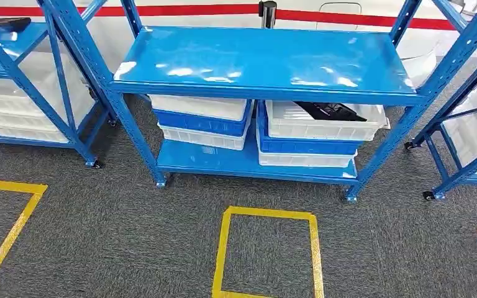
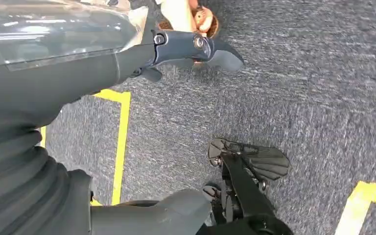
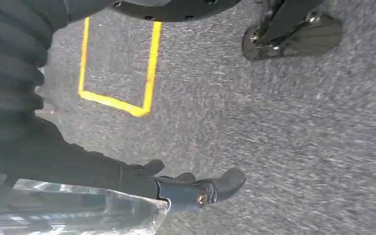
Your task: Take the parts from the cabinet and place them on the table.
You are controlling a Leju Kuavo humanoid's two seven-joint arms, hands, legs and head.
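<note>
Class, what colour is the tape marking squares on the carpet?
Yellow tape, clearest in the head view.

Warehouse: blue shelving racks (image 1: 267,62), stacked crates (image 1: 202,121)

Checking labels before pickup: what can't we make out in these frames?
- Black ribbed part in the upper right white plastic crate, head view: mostly hidden by the blue metal shelf.
- Left crate stack: contents hidden by that shelf.
- Left hand, right hand, wrist views: grip unclear, clear plastic alongside.
</note>
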